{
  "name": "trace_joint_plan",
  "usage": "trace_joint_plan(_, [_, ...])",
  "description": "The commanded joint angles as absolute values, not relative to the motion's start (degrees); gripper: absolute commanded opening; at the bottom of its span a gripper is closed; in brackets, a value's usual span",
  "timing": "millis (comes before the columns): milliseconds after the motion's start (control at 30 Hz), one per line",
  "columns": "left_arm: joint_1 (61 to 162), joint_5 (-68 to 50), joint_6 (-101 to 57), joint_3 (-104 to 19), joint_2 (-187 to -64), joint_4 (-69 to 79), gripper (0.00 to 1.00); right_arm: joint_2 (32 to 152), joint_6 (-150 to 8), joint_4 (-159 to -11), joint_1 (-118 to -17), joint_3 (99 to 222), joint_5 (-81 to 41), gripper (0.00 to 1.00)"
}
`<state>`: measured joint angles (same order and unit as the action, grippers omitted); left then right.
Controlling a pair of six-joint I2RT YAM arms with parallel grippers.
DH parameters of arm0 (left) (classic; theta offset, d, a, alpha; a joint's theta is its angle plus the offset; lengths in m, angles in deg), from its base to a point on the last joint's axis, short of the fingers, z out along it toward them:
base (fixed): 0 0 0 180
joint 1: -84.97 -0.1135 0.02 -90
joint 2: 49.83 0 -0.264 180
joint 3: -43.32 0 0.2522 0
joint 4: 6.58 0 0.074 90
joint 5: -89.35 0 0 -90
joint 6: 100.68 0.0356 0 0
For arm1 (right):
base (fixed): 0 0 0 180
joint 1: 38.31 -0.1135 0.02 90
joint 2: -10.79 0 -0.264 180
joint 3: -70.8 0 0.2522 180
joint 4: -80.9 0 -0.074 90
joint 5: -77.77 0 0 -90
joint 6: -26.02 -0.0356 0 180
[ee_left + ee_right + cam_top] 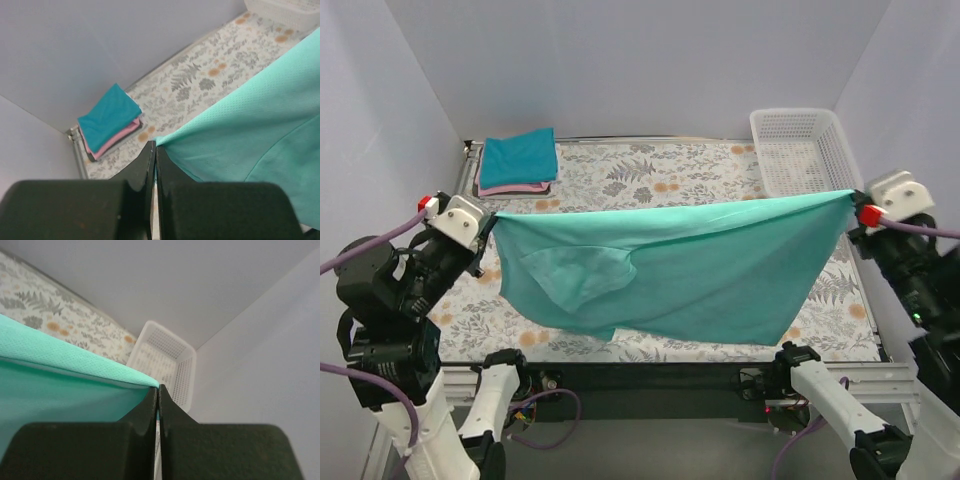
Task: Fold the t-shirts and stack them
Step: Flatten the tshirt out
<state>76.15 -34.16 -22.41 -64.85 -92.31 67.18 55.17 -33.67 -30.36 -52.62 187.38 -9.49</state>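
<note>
A: Start at the left. What is the arm there doing?

B: The left gripper (pixel 485 222) sits at 9 o'clock of the table (pixel 650 175), jaws pinched tight on 1 top corner of the sea-green t-shirt (pixel 690 265). Its wrist camera shows the cloth coming out right at the fingertips.

A: And beyond it?

B: At 11 o'clock, near the far left corner, lies a folded stack of at least 3. The darker teal-blue t-shirt (pixel 518 155) is on top and the pink t-shirt (pixel 520 188) is under it, its edge showing along the near side.

A: The middle?

B: The sea-green t-shirt hangs spread between both arms. Its top edge is stretched almost straight from 9 to 3 o'clock, and the rest droops toward 6 o'clock over the floral surface. 1 sleeve shows as a flap on the left half. Whether the lower hem touches the table, I cannot tell.

A: And the right?

B: A white mesh basket (pixel 800 160) stands at 1 o'clock in the far right corner. Just nearer than it, at 3 o'clock, the right gripper (pixel 856 200) is clamped on the shirt's other top corner, with no gap between its fingers.
</note>
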Motion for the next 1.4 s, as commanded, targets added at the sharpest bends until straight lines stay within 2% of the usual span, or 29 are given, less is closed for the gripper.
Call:
trace_joint_plan(0, [76.18, -34.39, -19.74, -61.07, -98.78, 72.31, 0.0, 57.98, -28.75, -37.77, -52.29, 173.98, -9.25, 0.01])
trace_joint_plan(167, [76.18, -33.43, -22.11, -50.62, -107.73, 66.24, 0.0, 63.06, -25.05, -52.63, -52.29, 154.65, -11.52, 0.01])
trace_joint_plan(300, [76.88, -34.14, -23.33, -42.97, -115.73, 58.45, 0.0, 69.66, -22.85, -65.1, -52.38, 143.31, -11.79, 0.01])
trace_joint_plan(400, [77.76, -32.91, -27.37, -39.01, -123.82, 53.42, 0.0, 77.56, -22.14, -73.11, -52.29, 139.15, -13.71, 0.01])
trace_joint_plan(500, [78.99, -30.36, -29.48, -37.42, -132.08, 46.32, 0.0, 87.4, -22.32, -78.2, -52.38, 139.58, -13.82, 0.01])
trace_joint_plan(700, [80.23, -26.32, -33.18, -39.78, -147.71, 43.57, 0.0, 106.48, -23.11, -79.98, -52.38, 149.41, -12.5, 0.01])
trace_joint_plan(833, [79.96, -21.92, -34.76, -44.25, -153.0, 41.37, 0.15, 114.13, -24.51, -79.72, -52.38, 156.26, -12.5, 0.01])
trace_joint_plan(967, [79.35, -21.74, -34.6, -50.32, -153.63, 41.89, 0.25, 118.18, -24.26, -79.37, -52.38, 162.32, -8.73, 0.01])
trace_joint_plan(1000, [79.35, -24.7, -33.46, -50.59, -152.85, 43.55, 0.27, 118.54, -23.99, -79.1, -52.29, 163.04, -8.54, 0.01])
trace_joint_plan(1067, [79.61, -28.67, -27.93, -49.46, -148.38, 45.23, 0.4, 119.15, -23.29, -78.32, -52.38, 164.44, -8.28, 0.01])
trace_joint_plan(1133, [79.96, -33.15, -24.68, -45.42, -144.6, 47.51, 0.45, 119.68, -23.55, -77.52, -52.29, 166.2, -8.28, 0.01])
trace_joint_plan(1367, [88.56, -35.28, -6.05, -31.53, -131.66, 50.24, 0.47, 121.44, -23.55, -74.09, -52.38, 167.18, -8.98, 0.01])
